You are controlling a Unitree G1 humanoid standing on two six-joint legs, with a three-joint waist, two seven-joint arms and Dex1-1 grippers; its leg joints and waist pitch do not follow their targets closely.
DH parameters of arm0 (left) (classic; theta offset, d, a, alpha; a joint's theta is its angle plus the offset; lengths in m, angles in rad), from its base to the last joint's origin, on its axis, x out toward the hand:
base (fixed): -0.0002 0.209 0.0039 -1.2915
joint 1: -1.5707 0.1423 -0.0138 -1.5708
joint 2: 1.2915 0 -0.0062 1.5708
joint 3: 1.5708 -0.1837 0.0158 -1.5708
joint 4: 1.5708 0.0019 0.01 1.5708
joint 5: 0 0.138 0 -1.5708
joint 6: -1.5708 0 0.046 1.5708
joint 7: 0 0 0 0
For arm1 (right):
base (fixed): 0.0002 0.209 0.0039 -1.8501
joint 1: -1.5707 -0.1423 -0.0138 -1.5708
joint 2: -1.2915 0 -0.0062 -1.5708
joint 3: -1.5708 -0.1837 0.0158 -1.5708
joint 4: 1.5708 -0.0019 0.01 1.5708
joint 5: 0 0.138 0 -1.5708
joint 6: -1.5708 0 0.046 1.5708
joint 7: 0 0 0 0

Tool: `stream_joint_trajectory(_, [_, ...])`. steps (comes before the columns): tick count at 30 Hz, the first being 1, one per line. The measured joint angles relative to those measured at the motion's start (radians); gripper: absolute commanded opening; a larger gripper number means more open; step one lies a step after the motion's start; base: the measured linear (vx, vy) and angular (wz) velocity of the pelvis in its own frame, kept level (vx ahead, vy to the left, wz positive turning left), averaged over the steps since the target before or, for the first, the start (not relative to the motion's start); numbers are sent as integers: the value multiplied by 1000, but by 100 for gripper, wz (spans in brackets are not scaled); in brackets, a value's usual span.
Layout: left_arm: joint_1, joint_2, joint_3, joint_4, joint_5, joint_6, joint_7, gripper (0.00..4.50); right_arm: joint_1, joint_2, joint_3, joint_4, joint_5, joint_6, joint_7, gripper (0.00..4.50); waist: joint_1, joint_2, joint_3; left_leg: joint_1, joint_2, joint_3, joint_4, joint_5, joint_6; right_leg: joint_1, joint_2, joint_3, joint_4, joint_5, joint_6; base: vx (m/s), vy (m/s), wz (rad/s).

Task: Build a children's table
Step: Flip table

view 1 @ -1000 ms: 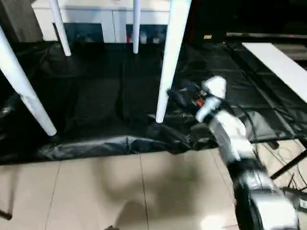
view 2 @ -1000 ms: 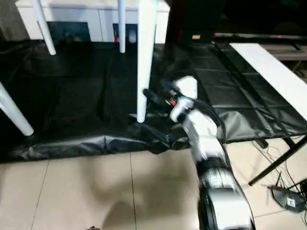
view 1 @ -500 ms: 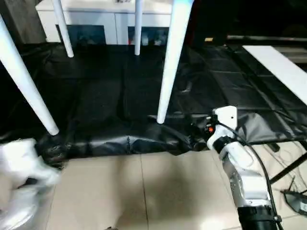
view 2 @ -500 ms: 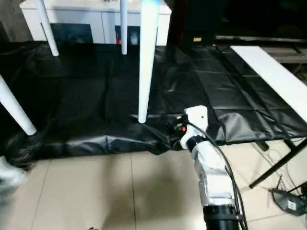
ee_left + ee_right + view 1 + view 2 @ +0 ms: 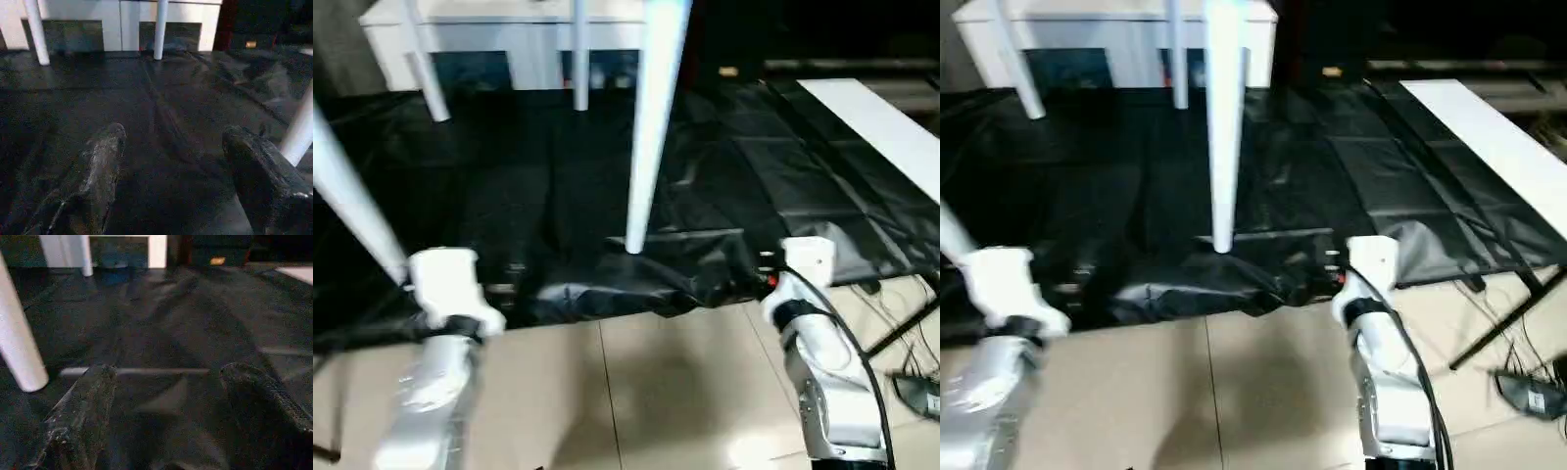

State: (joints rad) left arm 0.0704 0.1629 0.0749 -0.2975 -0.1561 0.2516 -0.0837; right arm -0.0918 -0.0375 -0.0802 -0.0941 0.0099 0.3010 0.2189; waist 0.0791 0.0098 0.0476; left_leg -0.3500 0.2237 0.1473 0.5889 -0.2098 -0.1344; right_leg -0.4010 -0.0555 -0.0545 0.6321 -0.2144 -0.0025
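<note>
Looking down over my two silver forearms, I see four long white tapered tubular legs standing on the black crinkled plastic sheet [image 5: 558, 196] that covers the surface ahead. On my left, the near-left white leg [image 5: 352, 201] slants down to the sheet's front edge, right beside my left wrist. My left gripper [image 5: 168, 147] hangs low over the sheet with its two black fingers spread wide, nothing between them; the left finger [image 5: 100, 161] and the right one [image 5: 259, 166] are well apart. Farther back on the left is the far-left leg [image 5: 423, 64], foot on the sheet, and beside it to the right the far-middle leg [image 5: 579, 54]. Behind those two runs the white cabinet with dark glass doors [image 5: 509, 34].

In the middle, the big near white leg [image 5: 649, 122] comes down almost upright, foot touching the sheet near its rumpled front fold. The tabletop itself is above the frame, can't see it.

On my right, my right gripper [image 5: 166, 396] also stands open and empty just above the sheet, with the near leg's foot [image 5: 22, 357] well off to the left of the fingers, not touching. Far right, a flat white board [image 5: 886, 132] lies on the sheet. Beige tiled floor [image 5: 636, 392] is below, with black cables [image 5: 911, 382] at the right edge.
</note>
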Motion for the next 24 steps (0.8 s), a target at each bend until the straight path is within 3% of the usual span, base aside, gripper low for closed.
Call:
stream_joint_trajectory(7, [18, 34, -16, 0, 36, -19, -14, 356, 1, -4, 49, 0, 2, 20, 46, 373, 8, -1, 0, 0, 0, 1, 2, 0, 0, 1, 0, 2, -1, 2, 1, 0, 0, 0])
stream_joint_trajectory(24, [35, 36, -33, -5, 50, -27, -43, 356, -26, 6, 68, 1, 38, 12, 53, 373, 13, -9, -1, 1, -1, 2, 3, 0, 0, 1, 0, 5, 0, 5, 1, 0, 0, 0])
